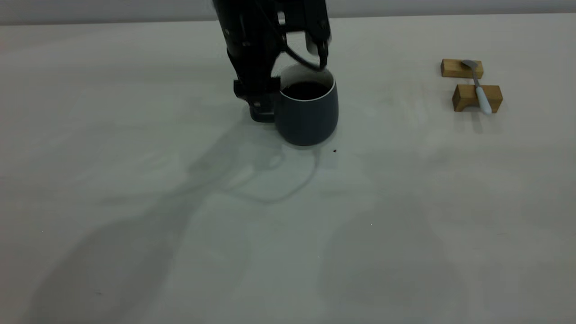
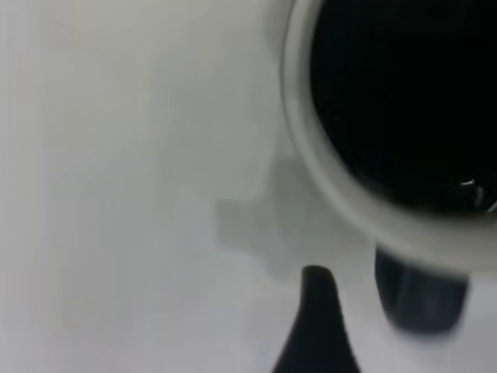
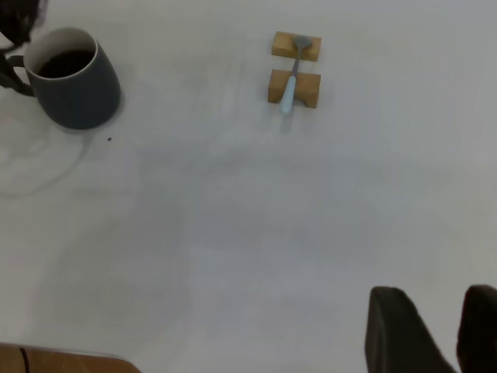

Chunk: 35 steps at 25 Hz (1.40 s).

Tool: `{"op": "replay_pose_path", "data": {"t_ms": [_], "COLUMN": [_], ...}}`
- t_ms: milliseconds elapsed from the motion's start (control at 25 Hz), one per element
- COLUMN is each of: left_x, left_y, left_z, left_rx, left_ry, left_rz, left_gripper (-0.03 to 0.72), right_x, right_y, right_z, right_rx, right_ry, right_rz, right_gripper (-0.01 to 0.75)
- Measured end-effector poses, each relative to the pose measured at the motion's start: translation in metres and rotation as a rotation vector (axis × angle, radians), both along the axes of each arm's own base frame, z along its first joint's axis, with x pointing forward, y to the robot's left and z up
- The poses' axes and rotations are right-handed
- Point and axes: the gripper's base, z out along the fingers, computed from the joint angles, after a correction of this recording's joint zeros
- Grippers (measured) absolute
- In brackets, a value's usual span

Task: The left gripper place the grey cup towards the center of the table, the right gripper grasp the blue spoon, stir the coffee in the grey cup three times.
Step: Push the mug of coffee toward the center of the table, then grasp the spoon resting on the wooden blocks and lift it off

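The grey cup [image 1: 307, 118] stands upright on the table [image 1: 180, 202], a little behind its middle, with dark coffee [image 1: 305, 90] inside. My left gripper [image 1: 262, 104] reaches down beside the cup on its handle side. In the left wrist view one black finger [image 2: 318, 318] stands apart from the handle [image 2: 419, 299], so this gripper is open and its other finger is out of frame. The blue spoon [image 1: 478, 86] lies across two wooden blocks at the far right. My right gripper [image 3: 435, 299] hovers high over the table, far from the spoon [image 3: 290, 84], fingers close together and holding nothing.
The two wooden blocks [image 1: 461, 68] [image 1: 477, 97] carry the spoon. A tiny dark speck [image 1: 335, 150] lies just in front of the cup. A brown wooden edge [image 3: 62, 361] shows at a corner of the right wrist view. Bare tabletop stretches between cup and spoon.
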Motion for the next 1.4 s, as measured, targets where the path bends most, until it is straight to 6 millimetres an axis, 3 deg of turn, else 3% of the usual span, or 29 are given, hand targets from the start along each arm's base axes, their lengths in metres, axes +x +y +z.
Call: {"op": "replay_pose_path", "data": {"t_ms": [200, 480, 640, 760, 960, 1080, 1200, 1400], "left_x": [-0.01, -0.031, -0.05, -0.059, -0.087, -0.115, -0.157, -0.237], "left_y": [0.008, 0.038, 0.059, 0.066, 0.082, 0.097, 0.119, 0.163], "left_z": [0.064, 0.161, 0.201, 0.23, 0.264, 0.277, 0.285, 0.273], "left_rx": [0.011, -0.034, 0.021, -0.044, -0.122, -0.146, -0.181, -0.233], "left_ry": [0.021, -0.007, -0.028, -0.084, -0.134, -0.139, -0.129, -0.126], "left_rz": [0.079, 0.489, 0.638, 0.715, 0.787, 0.805, 0.855, 0.998], "left_gripper": [0.622, 0.448, 0.375, 0.325, 0.261, 0.242, 0.237, 0.237], "right_x": [0.0, 0.0, 0.0, 0.0, 0.0, 0.0, 0.0, 0.0], "right_y": [0.0, 0.0, 0.0, 0.0, 0.0, 0.0, 0.0, 0.0], "right_z": [0.0, 0.0, 0.0, 0.0, 0.0, 0.0, 0.0, 0.0], "right_rx": [0.0, 0.0, 0.0, 0.0, 0.0, 0.0, 0.0, 0.0], "right_ry": [0.0, 0.0, 0.0, 0.0, 0.0, -0.001, -0.001, -0.001], "right_rz": [0.0, 0.0, 0.0, 0.0, 0.0, 0.0, 0.0, 0.0], "right_gripper": [0.238, 0.238, 0.238, 0.238, 0.238, 0.238, 0.238, 0.238]}}
